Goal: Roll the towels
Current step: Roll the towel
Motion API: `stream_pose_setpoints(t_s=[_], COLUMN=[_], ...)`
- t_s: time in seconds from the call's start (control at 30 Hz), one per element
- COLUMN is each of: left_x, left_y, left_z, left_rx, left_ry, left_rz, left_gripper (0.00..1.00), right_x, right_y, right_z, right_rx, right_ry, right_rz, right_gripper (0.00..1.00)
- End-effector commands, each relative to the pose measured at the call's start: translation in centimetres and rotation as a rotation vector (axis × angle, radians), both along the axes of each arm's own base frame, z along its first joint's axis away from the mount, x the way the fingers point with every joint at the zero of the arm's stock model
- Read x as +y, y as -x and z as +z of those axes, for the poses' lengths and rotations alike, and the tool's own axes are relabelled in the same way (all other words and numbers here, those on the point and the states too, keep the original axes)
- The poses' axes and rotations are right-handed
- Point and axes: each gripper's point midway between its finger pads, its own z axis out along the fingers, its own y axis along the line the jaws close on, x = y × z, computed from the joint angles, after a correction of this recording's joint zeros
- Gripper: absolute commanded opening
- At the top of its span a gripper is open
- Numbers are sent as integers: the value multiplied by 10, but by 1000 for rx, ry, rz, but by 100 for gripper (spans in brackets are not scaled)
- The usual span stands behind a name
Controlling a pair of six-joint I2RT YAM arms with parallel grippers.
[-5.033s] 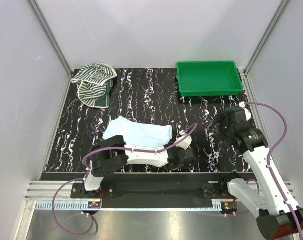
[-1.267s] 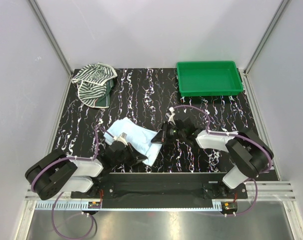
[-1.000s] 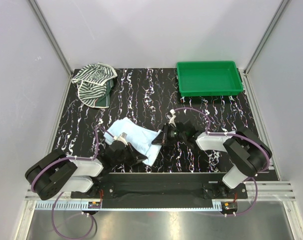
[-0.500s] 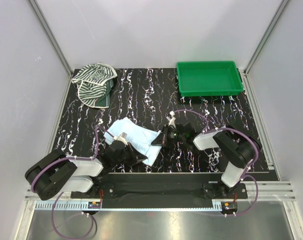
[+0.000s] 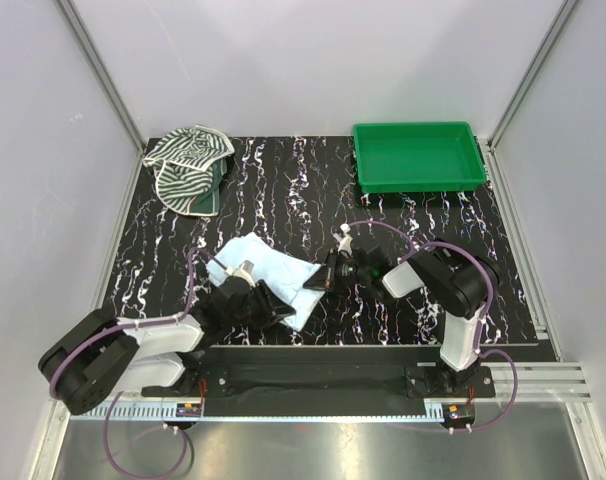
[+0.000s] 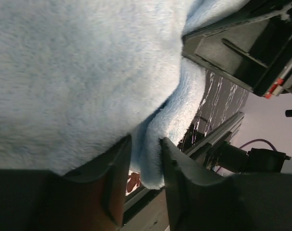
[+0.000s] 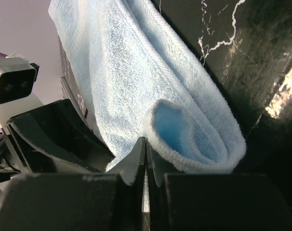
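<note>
The pale blue towel [image 5: 268,272] lies on the near middle of the mat, its right end folded over into a loose loop [image 7: 194,137]. My left gripper [image 5: 275,314] is at its near edge and stands open. A hanging fold of the towel [image 6: 153,159] sits between its fingers, touching only the right one. My right gripper [image 5: 321,282] is shut at the towel's right end, tips [image 7: 146,144] against the looped edge, with no cloth visible between them. The zebra-striped towel [image 5: 188,165] lies crumpled at the far left corner.
A green tray [image 5: 418,158] stands at the far right of the black marbled mat [image 5: 283,190]. Both arms lie low over the near part of the mat, reaching toward each other. The metal frame rail [image 5: 313,360] runs along the near edge.
My left gripper's jaws have narrowed slightly at the blue towel. The right arm's elbow has drawn in toward the middle, and its jaws have gone from wide open to shut.
</note>
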Motion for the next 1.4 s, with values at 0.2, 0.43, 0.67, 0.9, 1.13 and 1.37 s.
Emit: stream_pose_setpoints(t_s=[0.2, 0.43, 0.67, 0.9, 1.13, 1.37], left_x=[59, 64, 3, -55, -52, -30], left_y=[-15, -46, -30, -6, -3, -2], left_z=[17, 102, 110, 107, 57, 10], left_rx=[-129, -421, -557, -625, -548, -468], left_ry=[-362, -460, -571, -667, -849, -996], left_rz=[60, 4, -257, -401, -424, -419], left_gripper=[52, 52, 47, 48, 52, 53], right_x=[-6, -8, -8, -7, -10, -11], right_y=[2, 0, 0, 0, 3, 5], right_z=[-18, -20, -22, -21, -23, -26], right_rx=[3, 11, 28, 27, 36, 39], right_ry=[36, 73, 104, 128, 138, 133], right_rz=[-12, -14, -6, 8, 11, 11], right_gripper=[3, 2, 1, 1, 0, 0])
